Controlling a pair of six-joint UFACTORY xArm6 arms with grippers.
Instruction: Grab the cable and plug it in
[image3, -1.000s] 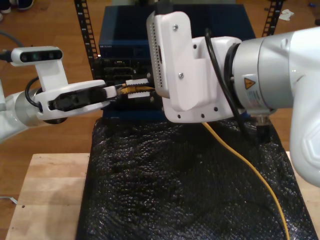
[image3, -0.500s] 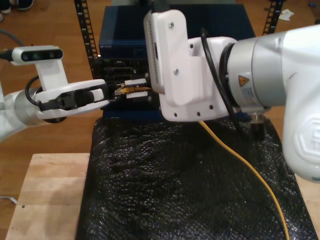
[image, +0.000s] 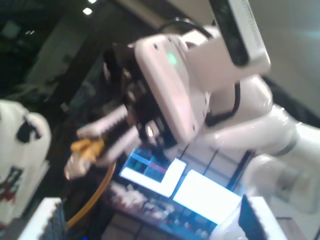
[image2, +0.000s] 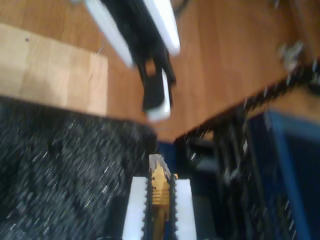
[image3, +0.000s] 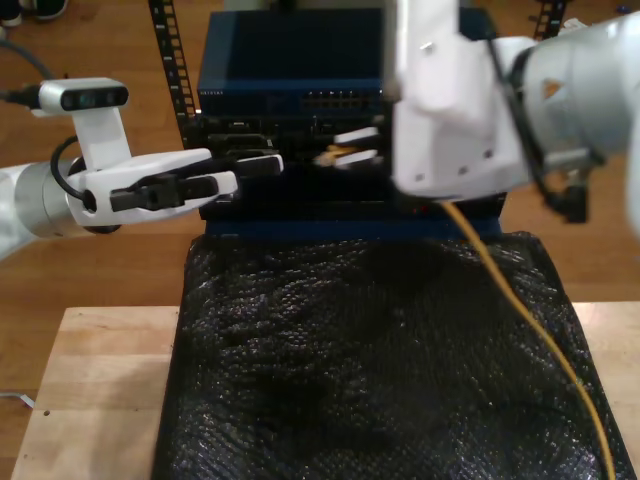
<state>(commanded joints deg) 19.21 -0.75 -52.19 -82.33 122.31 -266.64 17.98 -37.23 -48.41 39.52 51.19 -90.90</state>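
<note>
Exterior view's left: first tool hangs empty, fingers apart. Upper centre: second tool clamped on the thin yellow-orange cable, clear plug forward. Square it to the dark blue rack unit, push straight.

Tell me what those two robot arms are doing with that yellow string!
That string is a network cable. My second gripper, on the exterior view's right, pinches it near its clear plug and holds the tip in front of the dark blue box of sockets. The rest of the cable trails over the black mat. My first gripper, on the exterior view's left, hangs close by with nothing in it. The plug is not in a socket yet.
</note>
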